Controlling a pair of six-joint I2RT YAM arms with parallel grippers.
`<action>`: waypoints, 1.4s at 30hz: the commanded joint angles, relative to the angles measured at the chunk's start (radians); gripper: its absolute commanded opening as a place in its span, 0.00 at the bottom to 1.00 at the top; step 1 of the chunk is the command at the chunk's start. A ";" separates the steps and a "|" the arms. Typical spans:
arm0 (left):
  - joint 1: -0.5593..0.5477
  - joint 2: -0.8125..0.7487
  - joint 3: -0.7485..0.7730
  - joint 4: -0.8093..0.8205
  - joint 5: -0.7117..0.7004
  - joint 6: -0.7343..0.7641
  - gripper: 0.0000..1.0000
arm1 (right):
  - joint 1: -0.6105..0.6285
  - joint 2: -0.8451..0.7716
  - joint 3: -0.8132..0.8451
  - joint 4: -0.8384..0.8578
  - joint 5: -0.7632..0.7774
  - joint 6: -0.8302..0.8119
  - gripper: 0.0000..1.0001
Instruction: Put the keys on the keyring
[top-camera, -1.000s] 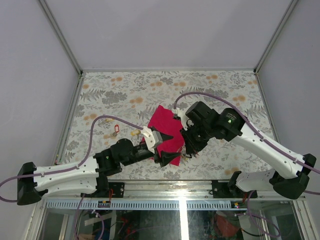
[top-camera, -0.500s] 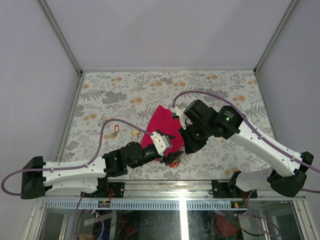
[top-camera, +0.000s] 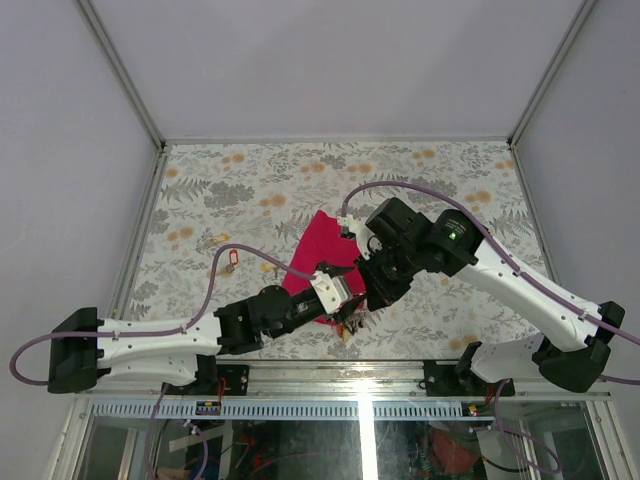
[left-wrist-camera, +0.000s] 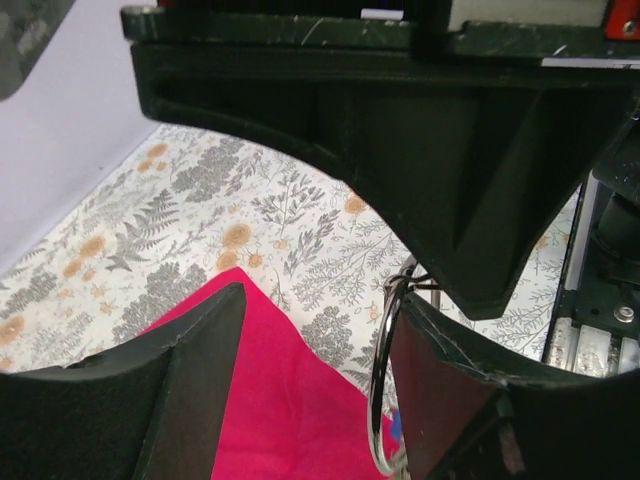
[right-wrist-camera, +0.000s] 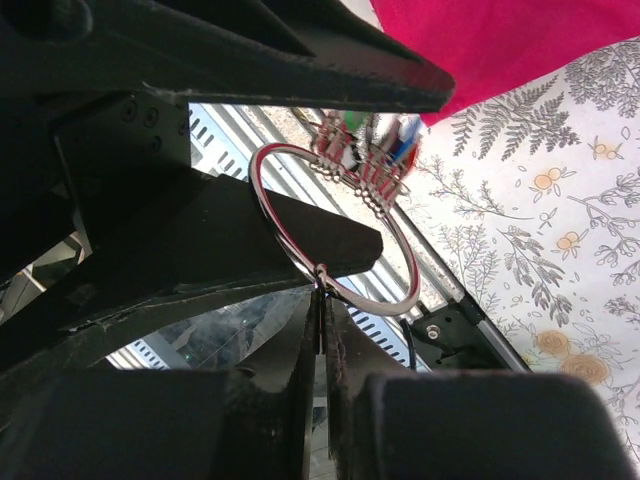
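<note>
The right gripper (right-wrist-camera: 322, 300) is found pinched shut on the rim of the keyring (right-wrist-camera: 365, 165), which is held over the near edge of the magenta cloth (top-camera: 320, 240). The left gripper (left-wrist-camera: 310, 390) is spread apart, with the ring seemingly set against one finger. A red-headed key (top-camera: 232, 258) is noted well to the left, nearer the left arm.

The top camera looked down from behind the bases over the whole floral table (top-camera: 300, 180), while both wrist cameras, from opposite sides and very near, shared the keyring (left-wrist-camera: 373, 385) and magenta cloth (left-wrist-camera: 280, 400).
</note>
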 joint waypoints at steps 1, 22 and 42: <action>-0.016 0.005 0.017 0.127 -0.024 0.079 0.58 | -0.001 0.005 0.050 -0.021 -0.073 -0.012 0.00; -0.085 -0.007 0.091 0.061 0.053 0.090 0.00 | -0.001 -0.037 0.058 0.028 -0.036 -0.031 0.10; -0.086 -0.067 0.074 0.131 -0.114 -0.119 0.00 | -0.001 -0.445 -0.300 0.659 0.104 -0.019 0.46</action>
